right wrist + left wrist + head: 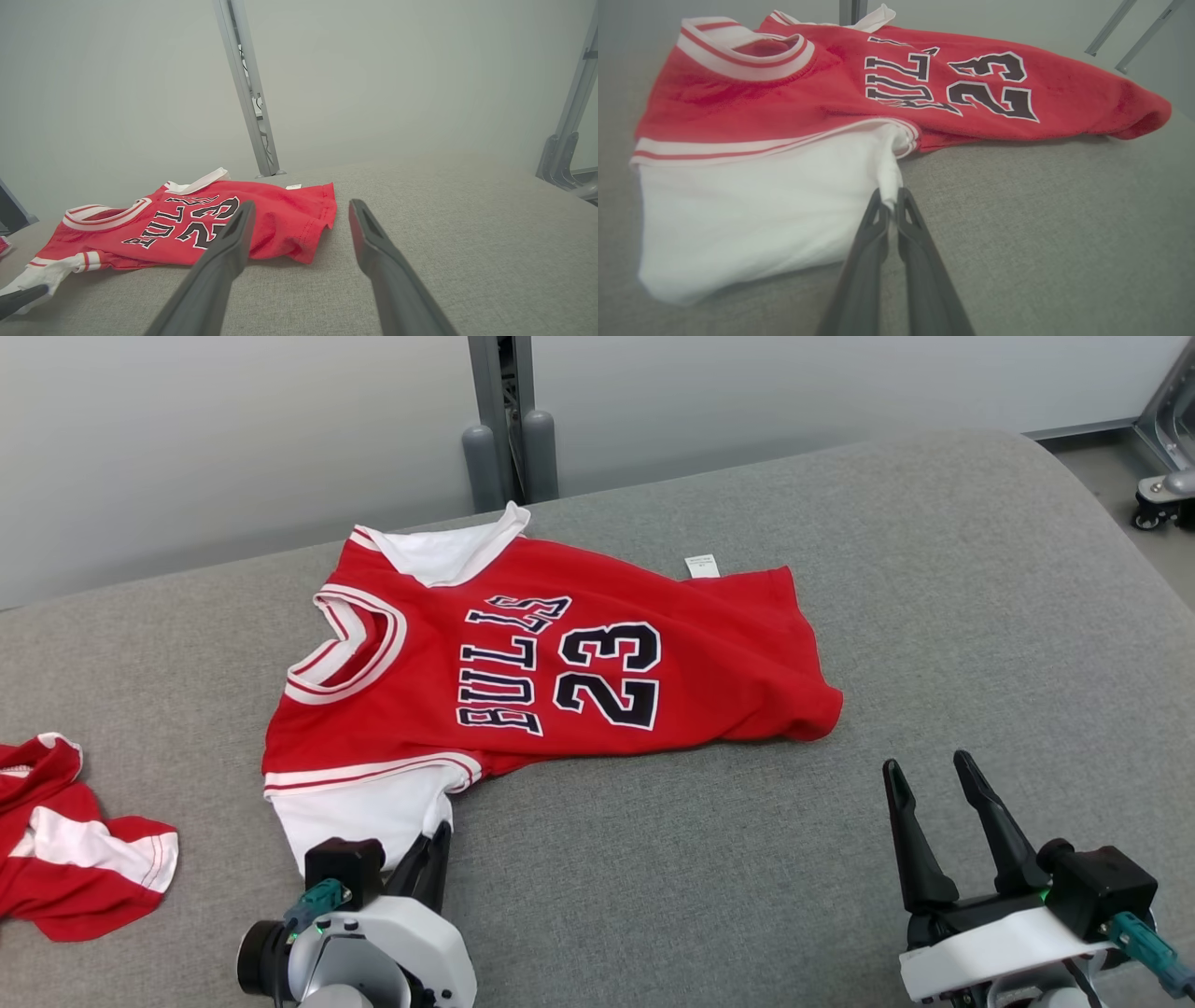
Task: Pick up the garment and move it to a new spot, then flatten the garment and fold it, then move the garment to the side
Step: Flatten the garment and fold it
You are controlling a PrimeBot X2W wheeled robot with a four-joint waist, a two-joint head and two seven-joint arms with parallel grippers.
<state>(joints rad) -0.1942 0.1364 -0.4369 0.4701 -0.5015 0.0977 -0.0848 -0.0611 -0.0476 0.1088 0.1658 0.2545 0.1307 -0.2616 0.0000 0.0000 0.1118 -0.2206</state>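
On grey cushion (934, 616) | our left gripper (891, 196) pinches jersey (560, 653) by white sleeve (761, 210) | right gripper (934, 775) spread, empty | we judge fabric limp, light

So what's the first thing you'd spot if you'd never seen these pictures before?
The bright red jersey with BULLS 23 on it, lying spread in the middle of the grey padded surface. Next, the left gripper, shut on the edge of the white sleeve at the near side, while the right gripper stands open off to the right, touching nothing. A second red and white garment lies crumpled at the far left.
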